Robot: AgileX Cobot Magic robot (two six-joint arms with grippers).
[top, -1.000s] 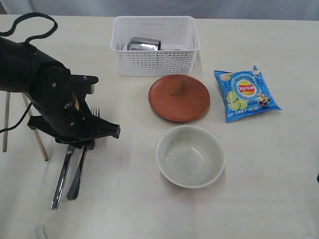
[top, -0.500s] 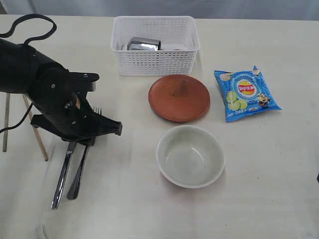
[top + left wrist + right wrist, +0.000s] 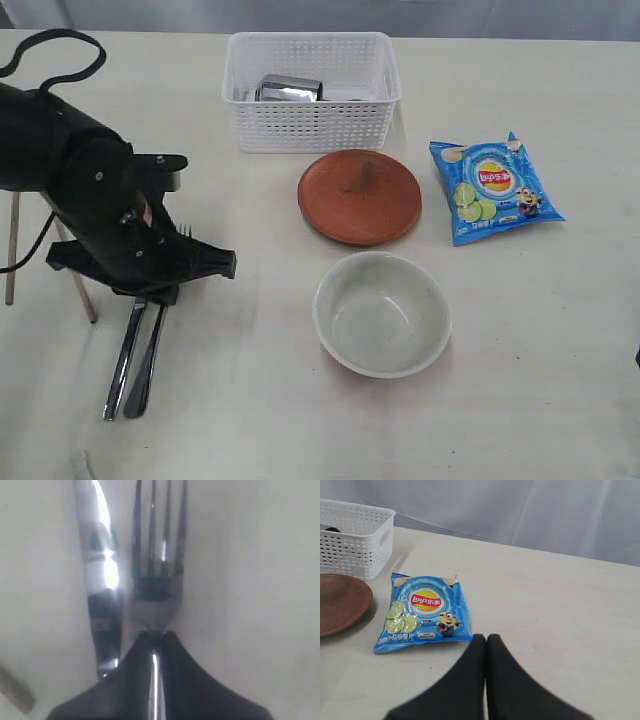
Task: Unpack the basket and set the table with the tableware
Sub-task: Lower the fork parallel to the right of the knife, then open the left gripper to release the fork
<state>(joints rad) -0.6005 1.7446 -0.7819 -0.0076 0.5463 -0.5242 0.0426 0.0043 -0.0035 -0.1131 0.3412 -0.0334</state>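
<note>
Gleaming steel fork (image 3: 155, 587) lies just beside the mirror-bright knife (image 3: 102, 575).

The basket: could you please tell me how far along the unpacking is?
Done: plate, bowl and knife lie on the table. In hand: the left gripper is shut on the fork, beside the knife. Left: the steel cup sits in the basket.

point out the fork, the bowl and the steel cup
fork (image 3: 156, 587), left wrist view, base of the tines
bowl (image 3: 382, 318), exterior view, bare inner floor
steel cup (image 3: 290, 89), exterior view, shiny side wall
</note>
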